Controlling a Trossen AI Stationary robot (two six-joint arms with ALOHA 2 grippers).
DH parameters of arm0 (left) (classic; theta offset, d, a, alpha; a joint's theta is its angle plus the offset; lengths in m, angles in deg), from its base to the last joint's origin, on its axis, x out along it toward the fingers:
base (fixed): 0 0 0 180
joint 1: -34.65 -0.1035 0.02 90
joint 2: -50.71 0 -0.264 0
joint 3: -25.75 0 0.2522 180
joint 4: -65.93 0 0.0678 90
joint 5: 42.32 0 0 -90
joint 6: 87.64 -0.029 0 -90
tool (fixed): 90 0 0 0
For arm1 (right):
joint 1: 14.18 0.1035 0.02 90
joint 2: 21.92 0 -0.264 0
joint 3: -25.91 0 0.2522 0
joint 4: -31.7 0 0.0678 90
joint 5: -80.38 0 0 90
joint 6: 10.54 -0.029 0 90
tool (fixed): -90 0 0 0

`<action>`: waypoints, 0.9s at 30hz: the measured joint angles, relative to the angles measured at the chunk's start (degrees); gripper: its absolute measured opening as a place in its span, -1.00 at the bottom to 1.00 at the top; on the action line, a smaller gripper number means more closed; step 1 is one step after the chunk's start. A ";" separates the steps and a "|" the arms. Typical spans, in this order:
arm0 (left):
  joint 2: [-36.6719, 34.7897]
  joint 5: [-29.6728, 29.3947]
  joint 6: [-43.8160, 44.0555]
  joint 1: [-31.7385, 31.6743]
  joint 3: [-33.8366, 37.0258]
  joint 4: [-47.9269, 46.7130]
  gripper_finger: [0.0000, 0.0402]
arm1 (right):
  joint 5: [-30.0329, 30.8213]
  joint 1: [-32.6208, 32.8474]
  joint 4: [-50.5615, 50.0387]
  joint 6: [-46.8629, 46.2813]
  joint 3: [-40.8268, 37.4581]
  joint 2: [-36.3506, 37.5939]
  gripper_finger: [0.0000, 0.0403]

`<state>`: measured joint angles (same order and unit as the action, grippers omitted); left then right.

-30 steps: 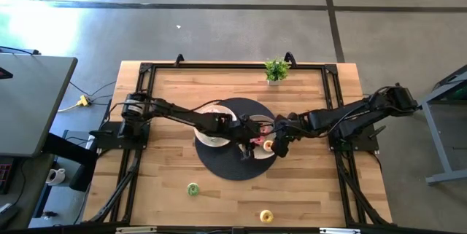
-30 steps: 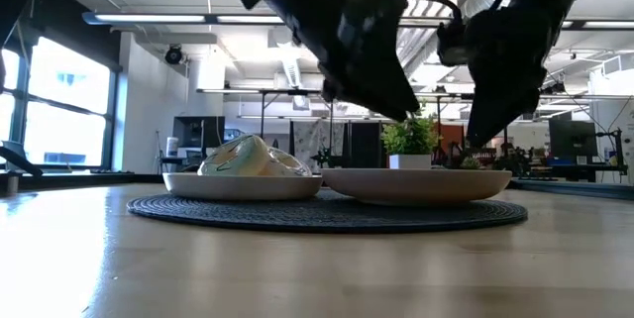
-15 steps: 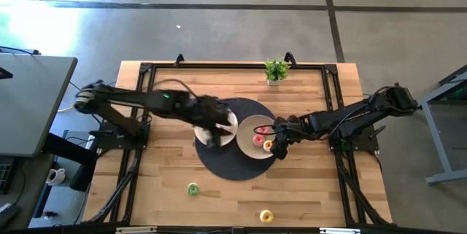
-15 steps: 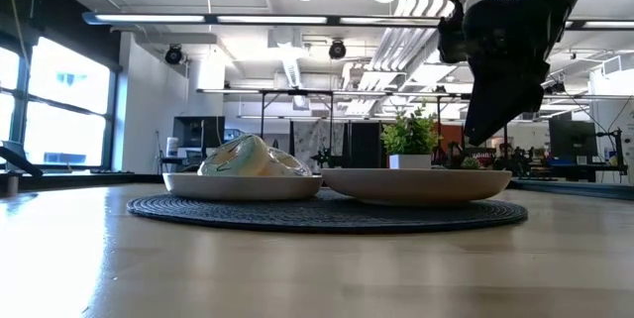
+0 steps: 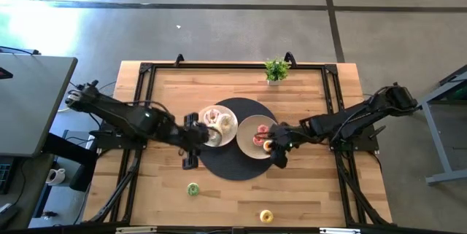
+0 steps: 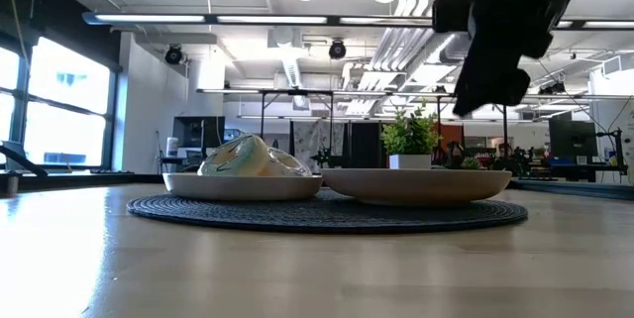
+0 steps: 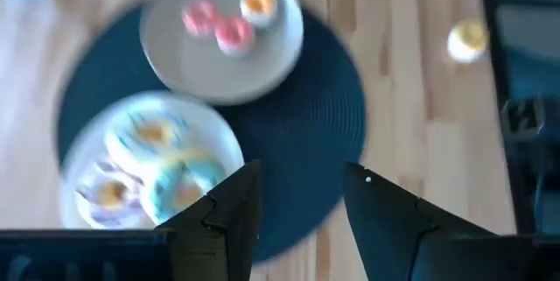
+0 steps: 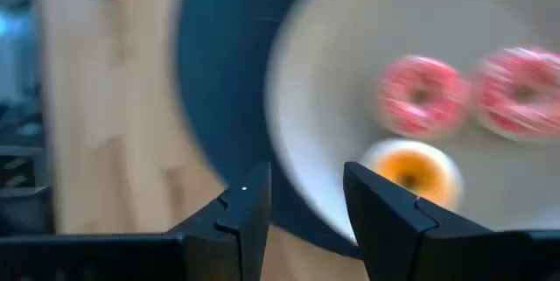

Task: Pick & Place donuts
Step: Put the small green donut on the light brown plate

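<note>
Two white plates sit on a round dark mat. The left plate carries larger iced donuts, also in the left wrist view as donuts. The right plate carries two pink donuts and a yellow one. A green donut and a yellow donut lie on the bare wood near the near edge. My left gripper hangs open and empty at the mat's left rim. My right gripper is open and empty over the right plate's near-right rim, beside the yellow donut.
A small potted plant stands at the table's far edge. Black frame rails run along the left and right sides of the table. Bare wood shows between the mat and the near edge, around the two loose donuts.
My left gripper has pulled away from the right plate, up and toward the table's left, and now hangs by the mat's left rim, uncovering both plates. My right gripper has risen a little and shifted slightly toward the near edge. The donuts on the plates have stayed put.
</note>
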<state>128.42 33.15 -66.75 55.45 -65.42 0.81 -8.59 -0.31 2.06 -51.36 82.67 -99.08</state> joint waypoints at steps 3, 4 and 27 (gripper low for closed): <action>0.02 0.49 4.38 1.11 6.10 1.86 -0.22 | -0.11 2.95 5.41 2.98 0.00 0.00 -0.30; -0.77 0.74 6.48 1.39 8.33 1.89 -0.22 | 0.09 3.96 7.49 3.84 0.00 0.00 -0.30; -2.85 17.99 14.01 10.86 34.51 35.54 -0.22 | 13.64 16.53 19.87 19.35 0.00 -4.17 -0.30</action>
<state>125.57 51.14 -52.74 66.31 -30.91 36.35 5.05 16.21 21.93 -32.01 82.67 -103.26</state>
